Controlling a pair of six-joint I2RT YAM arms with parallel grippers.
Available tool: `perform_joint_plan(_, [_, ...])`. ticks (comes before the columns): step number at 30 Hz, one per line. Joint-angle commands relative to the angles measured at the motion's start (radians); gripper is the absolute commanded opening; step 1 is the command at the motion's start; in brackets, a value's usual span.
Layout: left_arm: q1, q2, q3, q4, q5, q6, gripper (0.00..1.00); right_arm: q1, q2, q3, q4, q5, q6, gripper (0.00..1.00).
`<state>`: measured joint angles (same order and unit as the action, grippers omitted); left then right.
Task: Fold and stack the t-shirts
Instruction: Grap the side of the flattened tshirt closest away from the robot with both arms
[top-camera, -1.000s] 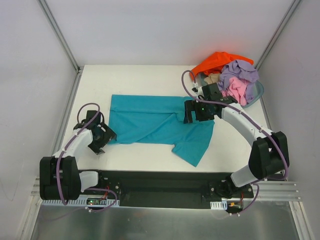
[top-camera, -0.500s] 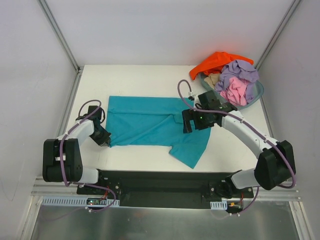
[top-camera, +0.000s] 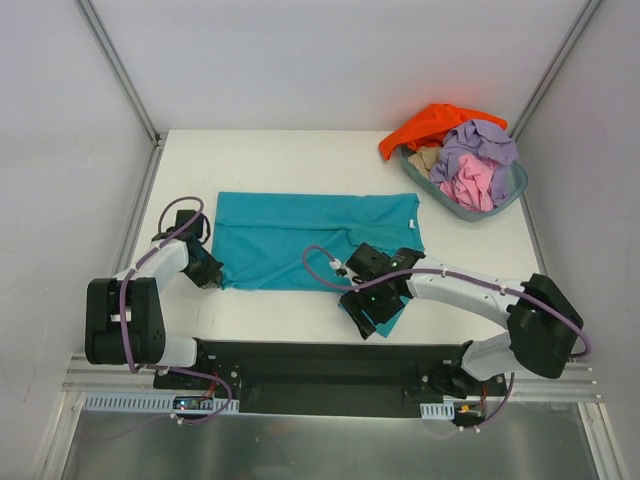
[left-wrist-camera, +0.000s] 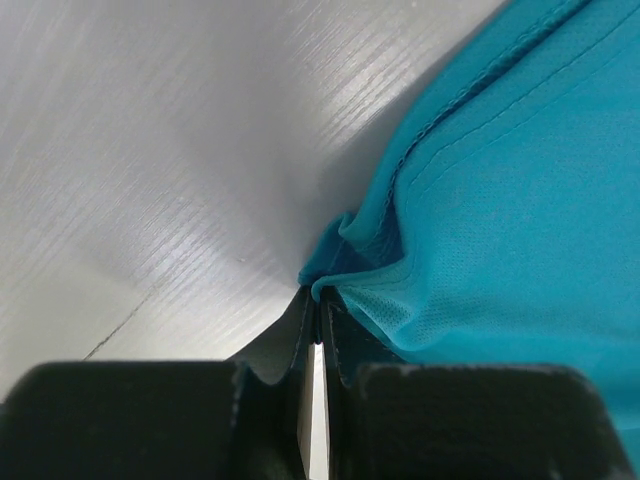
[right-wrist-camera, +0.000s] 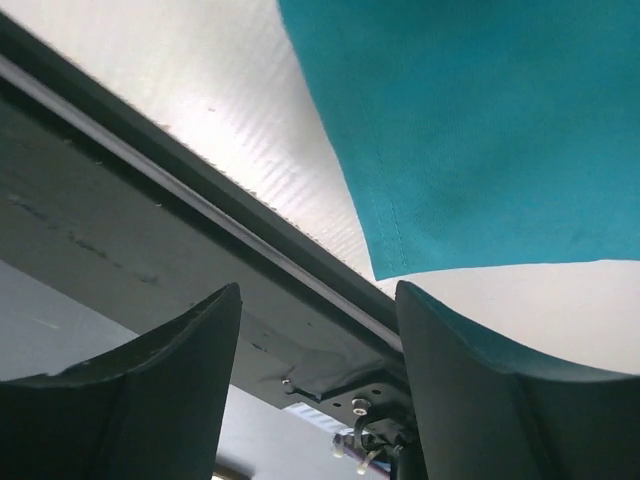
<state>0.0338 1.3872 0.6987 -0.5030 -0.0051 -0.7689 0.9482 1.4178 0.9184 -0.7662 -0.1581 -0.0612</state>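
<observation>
A teal t-shirt (top-camera: 290, 240) lies spread flat across the middle of the table. My left gripper (top-camera: 207, 275) is at its front left corner, shut on the hem of the teal cloth (left-wrist-camera: 480, 180), which bunches up right at the fingertips of the left gripper (left-wrist-camera: 318, 300). My right gripper (top-camera: 360, 318) hovers low at the shirt's front sleeve tip (top-camera: 388, 315), near the table's front edge. In the right wrist view the right gripper (right-wrist-camera: 318, 330) is open with nothing between its fingers, and the teal sleeve corner (right-wrist-camera: 470, 130) lies just beyond them.
A grey-blue basin (top-camera: 455, 208) at the back right holds orange (top-camera: 425, 125), lavender (top-camera: 480, 140), pink (top-camera: 470, 185) and beige (top-camera: 427, 160) shirts. The black base rail (right-wrist-camera: 150, 200) runs along the table's front edge, right below the right gripper.
My left gripper has shut on the shirt's front left corner. My right arm has swung from the shirt's right middle down to the front sleeve tip, leaving the shirt's right side lying as it was.
</observation>
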Motion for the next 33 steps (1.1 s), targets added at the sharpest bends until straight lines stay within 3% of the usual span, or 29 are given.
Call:
perform_joint_plan(1, [-0.003, -0.034, -0.007, 0.055, 0.004, 0.011, 0.0, 0.004, 0.052, -0.047, 0.044, 0.028, 0.09, 0.65])
perform_joint_plan(8, [-0.002, -0.07, -0.005, 0.054, 0.004, 0.014, 0.0, -0.008, 0.156, -0.05, 0.064, 0.107, 0.123, 0.59])
perform_joint_plan(14, [0.002, -0.083, -0.007, 0.054, 0.004, 0.013, 0.0, -0.029, 0.191, -0.076, 0.042, 0.123, 0.169, 0.38])
perform_joint_plan(16, [0.006, -0.094, -0.01, 0.044, 0.002, 0.014, 0.0, -0.029, 0.175, -0.095, 0.019, 0.137, 0.187, 0.28])
perform_joint_plan(17, [0.009, -0.1, -0.018, 0.037, 0.002, 0.02, 0.0, -0.031, 0.152, -0.101, 0.012, 0.14, 0.193, 0.17])
perform_joint_plan(18, [0.018, -0.105, -0.021, 0.015, -0.018, 0.022, 0.0, -0.031, 0.136, -0.11, -0.008, 0.132, 0.202, 0.01])
perform_joint_plan(24, [0.041, -0.152, -0.044, -0.094, -0.108, -0.016, 0.0, -0.031, 0.044, -0.173, -0.097, 0.103, 0.248, 0.01])
perform_joint_plan(33, [0.04, -0.258, -0.042, -0.123, 0.0, -0.04, 0.0, -0.04, -0.118, -0.063, -0.174, 0.028, 0.161, 0.01])
